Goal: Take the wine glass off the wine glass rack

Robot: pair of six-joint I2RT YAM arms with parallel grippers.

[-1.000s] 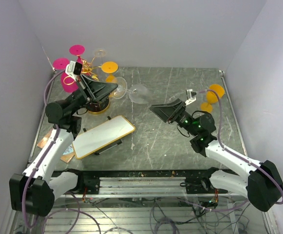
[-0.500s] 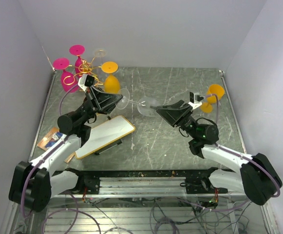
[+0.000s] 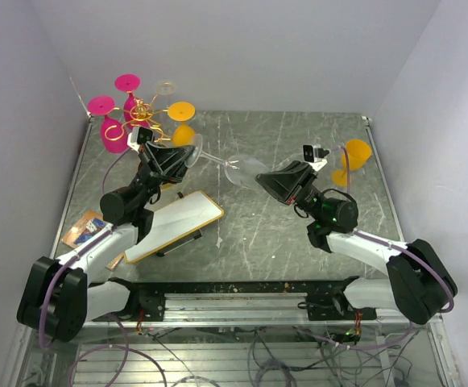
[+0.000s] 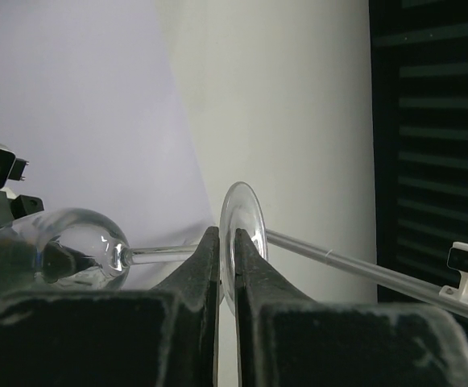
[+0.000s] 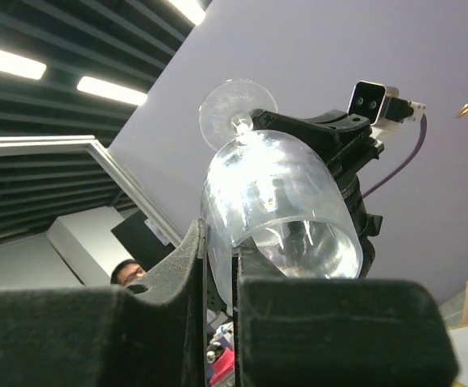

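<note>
A clear wine glass lies level in the air between my two grippers, just right of the wine glass rack. My left gripper is shut on the glass's round foot, the disc pinched edge-on between the pads, as the left wrist view shows. The stem runs right to the bowl. My right gripper is shut on the bowl's wall, one finger inside the rim and one outside. The rack's gold arms still carry coloured glasses; its base is hidden behind my left arm.
Pink glasses and an orange one hang on the rack, with a clear one behind. An orange glass stands at the right. A white gold-edged board and a card lie front left.
My right gripper came in from the right and shut on the bowl's rim. The left arm turned the glass a little, keeping its hold on the foot.
</note>
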